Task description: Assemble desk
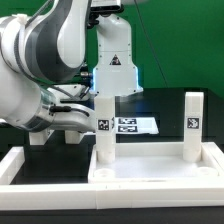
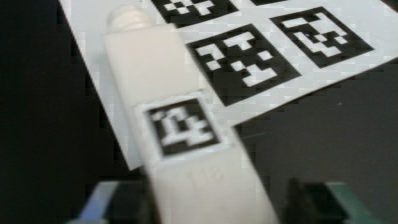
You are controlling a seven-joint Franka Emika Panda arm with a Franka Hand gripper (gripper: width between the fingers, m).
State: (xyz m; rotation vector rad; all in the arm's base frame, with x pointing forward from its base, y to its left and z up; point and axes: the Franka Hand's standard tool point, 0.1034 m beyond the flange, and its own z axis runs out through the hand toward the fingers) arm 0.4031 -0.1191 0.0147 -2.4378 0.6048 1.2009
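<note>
The desk's white rimmed tabletop (image 1: 150, 172) lies flat in the foreground. Two white tagged legs stand upright in it, one (image 1: 103, 125) toward the exterior view's left and one (image 1: 193, 122) toward its right. My gripper (image 1: 90, 116) reaches in from the left around a third, separate leg. In the wrist view that third leg (image 2: 178, 120) runs between my fingers, with its tag facing the camera. The gripper (image 2: 222, 205) straddles the leg with a dark gap on each side of it, so it is open. One finger (image 2: 114, 203) shows on one side of the leg and the other (image 2: 333, 201) opposite.
The marker board (image 1: 131, 125) lies on the black table behind the legs and also shows beyond the leg in the wrist view (image 2: 267, 50). A white border rail (image 1: 25, 162) runs along the front and left. The robot base (image 1: 113, 60) stands at the back.
</note>
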